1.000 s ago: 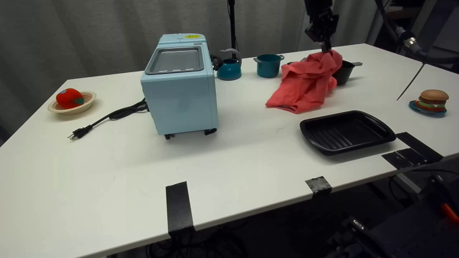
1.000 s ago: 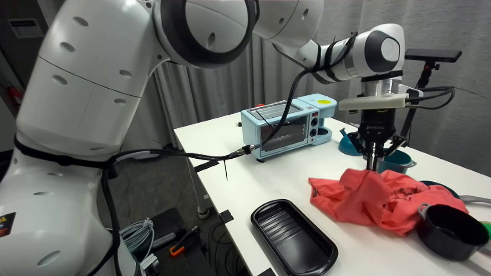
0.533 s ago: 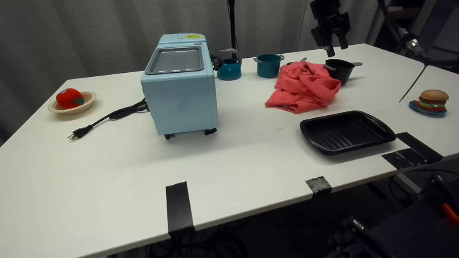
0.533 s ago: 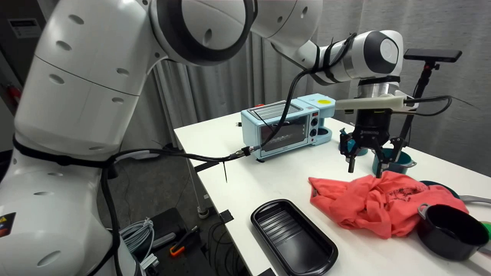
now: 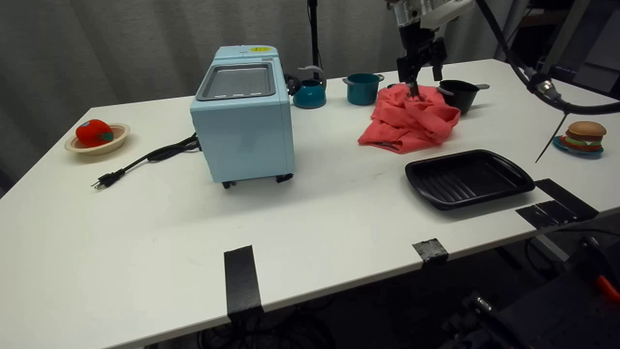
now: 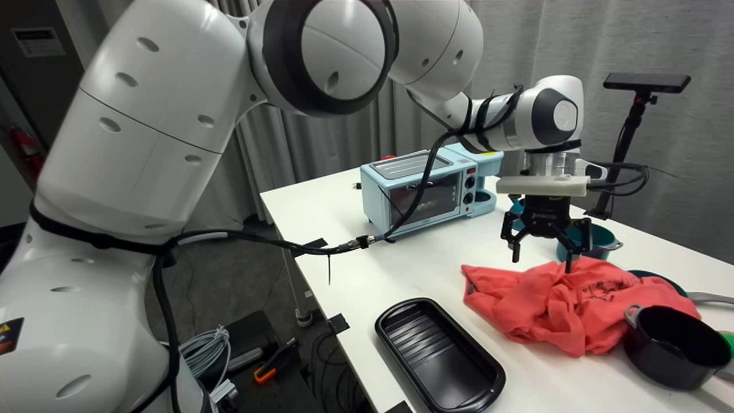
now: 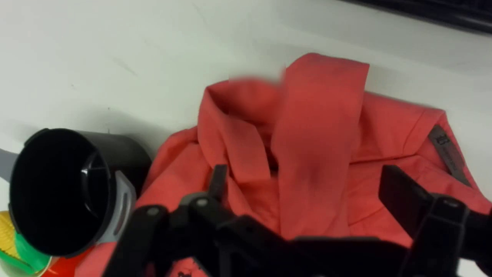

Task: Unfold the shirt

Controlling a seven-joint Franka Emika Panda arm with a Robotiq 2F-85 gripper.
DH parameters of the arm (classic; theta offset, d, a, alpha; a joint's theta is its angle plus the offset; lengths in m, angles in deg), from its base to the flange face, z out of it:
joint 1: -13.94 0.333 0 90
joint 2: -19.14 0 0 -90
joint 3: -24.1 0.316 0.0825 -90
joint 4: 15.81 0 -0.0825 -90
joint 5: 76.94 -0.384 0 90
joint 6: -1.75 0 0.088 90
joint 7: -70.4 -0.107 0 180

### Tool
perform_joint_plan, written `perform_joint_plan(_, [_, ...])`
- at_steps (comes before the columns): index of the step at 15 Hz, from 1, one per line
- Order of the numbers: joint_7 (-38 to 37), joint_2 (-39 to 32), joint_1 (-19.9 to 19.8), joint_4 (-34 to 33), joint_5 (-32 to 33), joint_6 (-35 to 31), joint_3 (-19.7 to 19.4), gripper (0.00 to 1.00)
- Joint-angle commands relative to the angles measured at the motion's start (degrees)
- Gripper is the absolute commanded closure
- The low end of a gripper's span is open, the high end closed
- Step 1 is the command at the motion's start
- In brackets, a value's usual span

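The coral-red shirt (image 6: 573,310) lies bunched on the white table (image 5: 145,271), in the far right area of an exterior view. Its folds overlap. A dark print (image 6: 605,288) faces up, and a grey label (image 7: 447,154) is visible at one corner in the wrist view.

The gripper (image 6: 542,262) points down above the shirt. Its two fingers (image 7: 398,192) stand wide apart, with a broad band of cloth showing between them in the wrist view. I cannot tell whether either fingertip contacts the fabric.

Adjacent items, in an exterior view: a black pot (image 5: 462,99) stands just right of the shirt; a teal pot (image 5: 362,92) stands to the left, on the far side. A black baking pan (image 5: 470,177) rests on the near side, apart from the shirt. Farther left, a light-blue toaster oven (image 5: 242,140) stands near a teal kettle (image 5: 310,95). At the right, a toy hamburger (image 5: 586,130) sits on a small teal plate (image 5: 557,142). At the far left, a tan bowl (image 5: 101,148) holds a red toy (image 5: 92,134).
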Motion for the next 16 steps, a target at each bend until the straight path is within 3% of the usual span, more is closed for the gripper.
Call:
perform_joint_plan(1, [-0.92, -2.68, -0.82, 0.92, -2.39, -7.29, 0.87, 0.0])
perform_joint_plan(2, [-0.94, -3.34, -0.67, 1.18, -2.75, -8.76, 0.88, 0.06])
perform_joint_plan(3, [-0.83, -3.9, -0.58, 1.32, -3.12, -9.99, 0.89, 0.28])
perform_joint_plan(5, [-0.56, -4.88, -0.53, 1.36, -3.74, -11.39, 0.92, 0.32])
perform_joint_plan(13, [-0.54, -4.78, -0.34, 1.2, -5.29, -12.8, 1.33, 0.94])
perform_joint_plan(14, [-0.54, -4.51, -0.35, 0.99, -5.72, -13.12, 1.57, 0.99])
perform_joint_plan(16, [-1.11, -4.25, -0.38, -0.31, -7.25, -14.27, 2.26, 1.0])
